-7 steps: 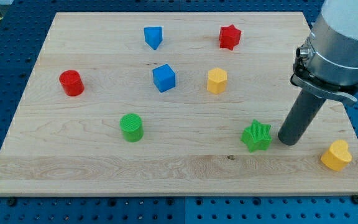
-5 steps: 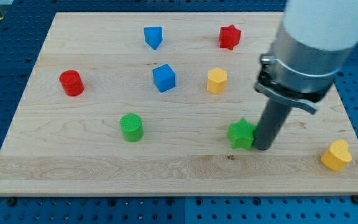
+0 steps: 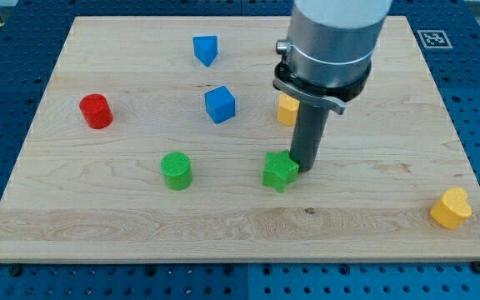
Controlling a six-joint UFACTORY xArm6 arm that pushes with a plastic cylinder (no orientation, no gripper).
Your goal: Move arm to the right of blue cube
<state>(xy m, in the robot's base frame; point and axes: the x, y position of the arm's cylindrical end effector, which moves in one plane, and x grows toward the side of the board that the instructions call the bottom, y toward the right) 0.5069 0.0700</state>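
The blue cube [image 3: 220, 104] sits on the wooden board [image 3: 98, 208], left of the view's middle. My tip [image 3: 304, 169] is well below and to the right of it. The tip touches the right side of the green star [image 3: 280, 171]. The yellow hexagon block [image 3: 286, 109] lies just right of the blue cube's row and is partly hidden behind the arm.
A blue wedge-like block [image 3: 206, 49] lies near the view's top. A red cylinder [image 3: 95, 111] is at the left, a green cylinder [image 3: 175, 170] below the blue cube, a yellow heart [image 3: 451, 208] at the bottom right. The red star is hidden by the arm.
The arm has swept from the view's right toward the left, pushing the green star leftward and slightly up. The arm now covers the red star and part of the yellow hexagon.
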